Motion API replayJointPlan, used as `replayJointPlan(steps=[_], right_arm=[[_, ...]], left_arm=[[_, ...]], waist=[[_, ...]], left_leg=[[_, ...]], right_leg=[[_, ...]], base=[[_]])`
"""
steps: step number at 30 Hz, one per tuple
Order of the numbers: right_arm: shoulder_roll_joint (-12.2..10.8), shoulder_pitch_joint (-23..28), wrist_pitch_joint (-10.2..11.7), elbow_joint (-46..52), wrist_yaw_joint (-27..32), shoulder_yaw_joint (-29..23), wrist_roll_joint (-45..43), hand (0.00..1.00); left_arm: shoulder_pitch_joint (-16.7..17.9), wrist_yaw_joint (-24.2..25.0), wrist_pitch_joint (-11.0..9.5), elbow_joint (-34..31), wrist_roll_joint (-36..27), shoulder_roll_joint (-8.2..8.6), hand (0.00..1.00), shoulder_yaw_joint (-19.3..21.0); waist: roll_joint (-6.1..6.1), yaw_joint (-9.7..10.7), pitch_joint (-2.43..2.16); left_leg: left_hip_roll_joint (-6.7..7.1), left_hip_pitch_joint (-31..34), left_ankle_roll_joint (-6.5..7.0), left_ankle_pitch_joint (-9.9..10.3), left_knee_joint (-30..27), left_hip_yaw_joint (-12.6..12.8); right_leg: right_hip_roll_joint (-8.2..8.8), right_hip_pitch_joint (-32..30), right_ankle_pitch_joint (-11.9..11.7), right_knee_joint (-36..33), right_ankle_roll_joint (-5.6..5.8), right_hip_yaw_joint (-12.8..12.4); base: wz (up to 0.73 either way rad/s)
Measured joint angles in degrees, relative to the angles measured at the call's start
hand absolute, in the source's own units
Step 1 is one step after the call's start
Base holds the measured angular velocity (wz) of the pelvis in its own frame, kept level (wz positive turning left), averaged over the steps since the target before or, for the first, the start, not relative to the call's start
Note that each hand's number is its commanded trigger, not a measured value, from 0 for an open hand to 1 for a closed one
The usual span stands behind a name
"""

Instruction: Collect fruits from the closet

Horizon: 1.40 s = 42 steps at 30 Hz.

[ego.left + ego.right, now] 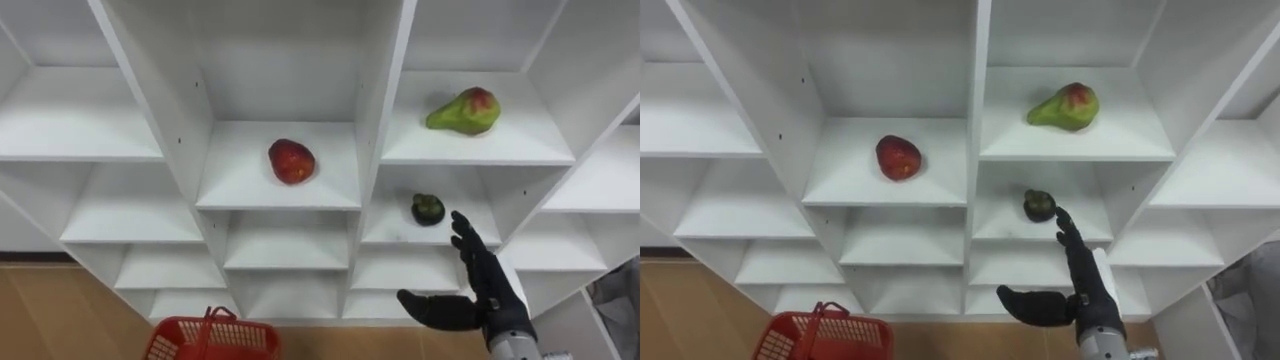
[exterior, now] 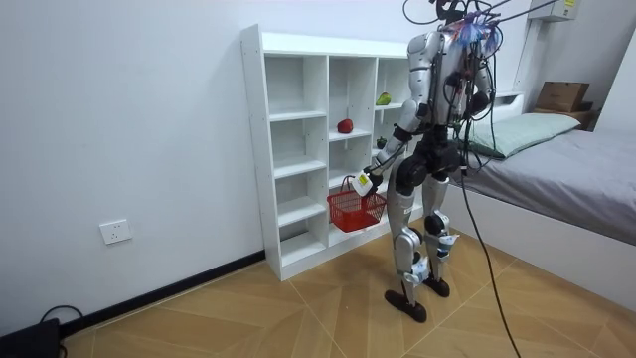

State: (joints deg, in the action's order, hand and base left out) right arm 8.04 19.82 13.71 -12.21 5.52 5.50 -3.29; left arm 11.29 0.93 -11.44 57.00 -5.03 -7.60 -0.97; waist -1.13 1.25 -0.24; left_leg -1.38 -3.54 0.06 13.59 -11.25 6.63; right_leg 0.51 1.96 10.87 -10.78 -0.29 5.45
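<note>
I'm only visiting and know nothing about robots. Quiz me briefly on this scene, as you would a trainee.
1. How many fruits lie on the shelves?
2. True or false: the right hand already holds the dark green fruit.
3. Which fruit sits higher: A, the apple, or B, the pear?
Key: 1. three; 2. false, its fingers are open; 3. B.

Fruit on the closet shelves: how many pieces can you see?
3: red apple, middle column; green-and-red pear, column to its right; small dark green fruit on the shelf below the pear. Lower shelves are partly hidden.
</note>
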Motion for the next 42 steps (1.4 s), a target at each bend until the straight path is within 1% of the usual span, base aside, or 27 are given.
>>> replayJointPlan(steps=[2,6,9,12,13,14,16,17,23,29,32,36,39,42], right_arm=[[0.0,0.2,0.0,0.0,0.8,0.0,-0.4,0.0],[0.0,1.7,0.0,3.0,2.6,0.0,-0.2,0.0],[0.0,1.9,0.0,6.4,4.1,0.0,-0.2,0.0],[0.1,2.2,0.8,9.5,6.1,0.0,-0.7,0.0],[0.1,2.3,1.2,10.3,6.5,0.0,-0.7,0.0],[0.1,2.6,1.2,11.6,6.9,0.0,-1.0,0.0],[0.4,3.1,1.6,13.4,7.1,0.0,-1.2,0.0],[0.6,3.1,1.9,13.5,7.5,0.0,-1.2,0.0],[0.6,3.5,1.9,13.7,8.8,0.0,-1.5,0.0],[0.7,3.5,1.9,13.9,10.2,0.0,-1.5,0.0],[0.9,3.7,1.9,15.7,11.1,0.0,-1.6,0.0],[0.9,3.5,2.5,16.0,12.3,0.0,-1.9,0.0],[0.9,3.4,2.8,16.0,13.2,0.1,-2.0,0.0],[1.3,3.3,3.5,16.0,14.5,0.4,-2.0,0.0]], left_arm=[[0.4,0.6,0.0,0.0,-1.1,-0.01,1.0,0.0],[0.8,1.0,0.0,0.0,-2.1,0.09,1.0,-0.6],[0.9,1.0,-0.1,-0.1,-2.1,0.06,1.0,-1.5],[1.0,1.0,-0.2,-0.2,-2.1,0.07,1.0,-2.1],[1.0,1.0,-0.2,-0.2,-2.1,0.07,1.0,-2.1],[1.1,1.1,-0.2,-0.2,-2.1,0.05,1.0,-2.1],[1.3,1.2,-0.2,-0.1,-2.0,0.04,1.0,-2.1],[1.4,1.2,-0.2,-0.1,-2.0,0.03,1.0,-2.1],[1.5,2.0,-0.2,-0.1,-2.0,-0.21,1.0,-2.3],[1.5,2.0,-0.2,-0.1,-2.0,-0.23,1.0,-2.9],[1.5,1.9,-0.2,-0.1,-2.0,-0.32,1.0,-3.6],[1.4,1.9,-0.2,-0.1,-2.0,-0.43,1.0,-4.0],[1.3,1.8,-0.2,-0.1,-1.9,-0.96,1.0,-4.5],[1.1,1.7,-0.2,-0.1,-2.0,-1.42,1.0,-4.9]], waist=[[-0.1,0.1,-0.12],[0.07,0.0,-0.07],[0.2,0.2,-0.01],[0.27,0.3,0.0],[0.42,0.3,0.08],[0.33,0.2,-0.03],[0.47,0.2,0.0],[0.51,0.2,-0.05],[0.37,0.3,-0.09],[0.39,0.3,-0.08],[0.5,0.3,-0.02],[0.55,0.2,0.01],[0.54,0.1,0.02],[0.53,0.1,0.02]], left_leg=[[-0.04,0.1,0.0,0.0,0.0,0.3],[-0.09,0.2,0.0,0.0,0.0,1.2],[-0.07,0.8,0.0,0.0,0.0,1.3],[-0.09,0.8,0.02,0.0,0.1,1.5],[-0.1,0.7,0.08,0.0,0.2,1.6],[-0.09,0.8,0.21,-0.1,0.6,1.8],[-0.09,0.8,0.29,-0.2,0.7,2.2],[-0.09,0.7,0.29,-0.2,0.8,2.4],[-0.08,0.8,0.29,-0.2,1.1,2.9],[-0.09,1.0,0.29,-0.2,1.3,3.0],[-0.1,0.9,0.3,-0.2,1.5,3.2],[-0.18,1.0,0.3,-0.2,1.6,3.8],[-0.18,1.0,0.3,-0.2,1.7,4.1],[-0.19,0.9,0.3,-0.2,1.6,4.2]], right_leg=[[0.0,0.1,-0.2,0.0,-0.01,0.1],[-0.01,-0.4,-0.2,-0.3,0.0,-0.6],[0.01,-1.1,-0.3,-0.9,0.01,-0.8],[-0.03,-1.2,-0.3,-1.0,0.04,-1.0],[-0.08,-1.3,-0.3,-1.0,0.03,-1.1],[-0.11,-1.6,-0.3,-1.1,0.02,-1.3],[-0.16,-1.9,-0.4,-1.2,0.03,-1.7],[-0.19,-1.9,-0.4,-1.2,0.04,-2.0],[-0.25,-2.4,-0.4,-1.2,0.1,-2.4],[-0.29,-2.7,-0.4,-1.2,0.1,-2.5],[-0.34,-2.9,-0.4,-1.2,0.1,-2.8],[-0.45,-3.5,-0.4,-1.9,0.1,-3.3],[-0.48,-3.7,-0.4,-2.0,0.1,-3.6],[-0.53,-3.8,-0.4,-2.1,0.1,-3.7]], base=[[-0.09],[-0.1],[-0.05],[-0.04],[-0.06],[-0.07],[-0.1],[-0.11],[-0.05],[-0.01],[-0.05],[-0.09],[-0.06],[-0.02]])
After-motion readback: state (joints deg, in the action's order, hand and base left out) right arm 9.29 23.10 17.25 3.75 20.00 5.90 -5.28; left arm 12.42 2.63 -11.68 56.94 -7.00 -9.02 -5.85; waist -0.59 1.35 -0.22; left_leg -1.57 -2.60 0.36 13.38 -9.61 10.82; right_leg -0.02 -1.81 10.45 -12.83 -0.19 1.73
